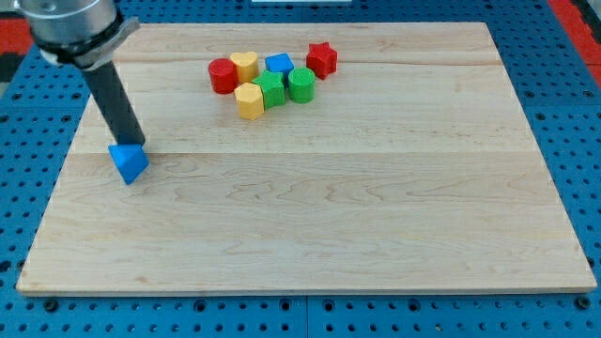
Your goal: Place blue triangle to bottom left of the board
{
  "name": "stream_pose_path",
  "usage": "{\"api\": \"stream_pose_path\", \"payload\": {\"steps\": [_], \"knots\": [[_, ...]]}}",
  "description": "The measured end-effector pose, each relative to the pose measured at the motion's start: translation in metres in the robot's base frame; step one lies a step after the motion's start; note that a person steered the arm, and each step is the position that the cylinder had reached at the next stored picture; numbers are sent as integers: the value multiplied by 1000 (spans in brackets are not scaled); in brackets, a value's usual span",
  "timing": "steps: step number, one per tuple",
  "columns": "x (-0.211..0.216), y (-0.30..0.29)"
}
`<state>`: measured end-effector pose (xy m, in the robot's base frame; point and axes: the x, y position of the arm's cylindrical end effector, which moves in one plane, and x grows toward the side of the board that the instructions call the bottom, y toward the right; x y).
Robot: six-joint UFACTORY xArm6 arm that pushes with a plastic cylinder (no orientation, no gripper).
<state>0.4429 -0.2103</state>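
The blue triangle [130, 162] lies on the wooden board [310, 225] near its left edge, about halfway down. My rod comes down from the view's top left, and my tip [134, 144] sits right at the triangle's upper edge, touching or nearly touching it from above.
A cluster of blocks sits near the board's top centre: a red cylinder [223, 75], a yellow heart [244, 65], a blue block [279, 65], a red star [322, 59], a green block [270, 89], a green cylinder [301, 84] and a yellow block [250, 100].
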Motion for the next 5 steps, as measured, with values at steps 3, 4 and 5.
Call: {"api": "stream_pose_path", "payload": {"steps": [3,4,5], "knots": [[83,0],[68,1],[33,66]]}}
